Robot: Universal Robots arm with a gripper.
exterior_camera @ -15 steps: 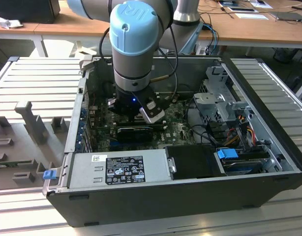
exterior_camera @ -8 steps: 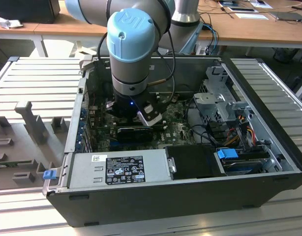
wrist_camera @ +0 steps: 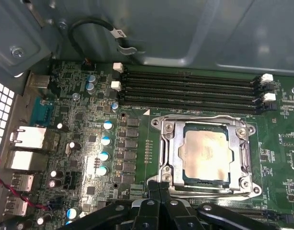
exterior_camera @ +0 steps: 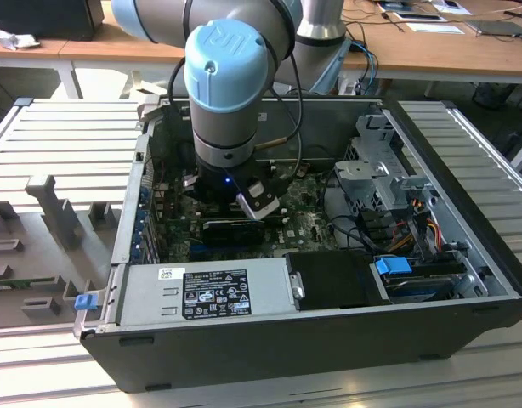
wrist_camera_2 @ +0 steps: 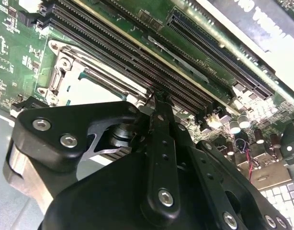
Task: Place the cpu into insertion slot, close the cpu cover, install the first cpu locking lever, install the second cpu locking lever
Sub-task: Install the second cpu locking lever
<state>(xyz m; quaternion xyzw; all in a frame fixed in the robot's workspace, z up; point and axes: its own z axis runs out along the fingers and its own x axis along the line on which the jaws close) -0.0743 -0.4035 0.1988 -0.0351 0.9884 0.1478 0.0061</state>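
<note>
We see the arm (exterior_camera: 227, 76) reaching down into the open computer case (exterior_camera: 269, 340), its wrist low over the motherboard (exterior_camera: 303, 223) near the middle of the case. In the first wrist view the cpu (wrist_camera: 206, 152) lies flat in its socket, pale metal top up, and the cpu cover (wrist_camera: 168, 155) sits down around it as a silver frame with its square opening showing the chip. The gripper (wrist_camera: 160, 189) hangs just beside the socket's near edge, its black fingers drawn together at the tips so that no gap shows between them; we see nothing held between them. In the second wrist view the fingertip (wrist_camera_2: 161, 100) stands close to the frame's edge, though we cannot tell whether it touches.

Around the socket the room is tight on one side: four long memory slots (wrist_camera: 190, 91) run along the socket's far edge, just beside it. On another side a row of small round capacitors (wrist_camera: 105, 148) stands near, with a column of dark square parts between them and the frame. In the exterior view the case walls rise on all sides, the power supply (exterior_camera: 206, 293) lies along the near wall and the metal drive cage (exterior_camera: 376, 174) stands toward the exterior view's right, well apart from the gripper.
</note>
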